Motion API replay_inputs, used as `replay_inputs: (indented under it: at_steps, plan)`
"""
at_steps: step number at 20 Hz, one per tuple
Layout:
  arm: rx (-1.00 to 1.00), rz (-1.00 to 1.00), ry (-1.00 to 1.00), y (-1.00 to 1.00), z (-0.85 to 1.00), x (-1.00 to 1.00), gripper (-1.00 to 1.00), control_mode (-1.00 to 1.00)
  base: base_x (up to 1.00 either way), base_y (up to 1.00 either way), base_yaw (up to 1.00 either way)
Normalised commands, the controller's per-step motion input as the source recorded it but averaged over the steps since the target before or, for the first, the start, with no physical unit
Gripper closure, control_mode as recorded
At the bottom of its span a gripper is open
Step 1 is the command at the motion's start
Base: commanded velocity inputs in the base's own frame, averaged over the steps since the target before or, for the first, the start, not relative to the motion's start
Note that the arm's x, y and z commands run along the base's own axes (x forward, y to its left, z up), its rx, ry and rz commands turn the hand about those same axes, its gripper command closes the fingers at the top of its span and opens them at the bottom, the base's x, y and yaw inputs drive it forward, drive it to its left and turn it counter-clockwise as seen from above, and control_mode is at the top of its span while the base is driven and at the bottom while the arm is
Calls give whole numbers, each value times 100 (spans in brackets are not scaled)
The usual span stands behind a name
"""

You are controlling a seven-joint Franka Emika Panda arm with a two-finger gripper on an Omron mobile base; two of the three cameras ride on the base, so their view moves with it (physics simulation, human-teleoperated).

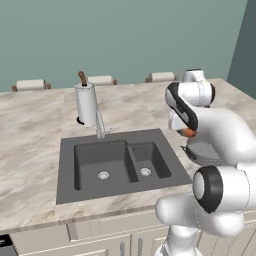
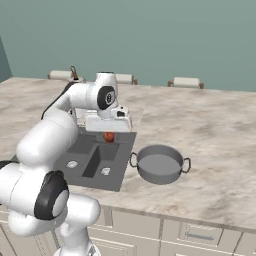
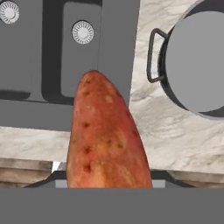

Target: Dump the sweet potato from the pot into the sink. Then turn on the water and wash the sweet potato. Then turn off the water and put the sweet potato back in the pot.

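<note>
While the load hangs above the sink's right edge, the following is noted.
Gripper: the gripper (image 2: 109, 131) is clenched on the sweet potato (image 2: 109, 136), which lies roughly level in its fingers, tip pointing away from the robot.
Sweet potato: it is held in the air over the right rim of the sink (image 2: 120, 172), at about 9 o'clock from the pot (image 2: 159, 165).
Pot: it is seen upright and empty on the worktop (image 2: 215, 150), just beside the sink.
Step in hand: carrying the vegetable back to the pot is judged to be under way.
Advice: the load should be carried toward 3 o'clock until centred over the pot, lowered inside the rim, then released gently.
</note>
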Motion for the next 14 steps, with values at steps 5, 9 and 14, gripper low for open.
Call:
replay_inputs:
  at_steps: [5,9,14]
  plan:
    - [-10,-17,0,-80,-20,9,100,-100,0,0,0]
    - [-6,-12,0,-73,-34,10,100,-100,0,0,0]
    - [0,-6,0,-59,-40,19,100,-100,0,0,0]
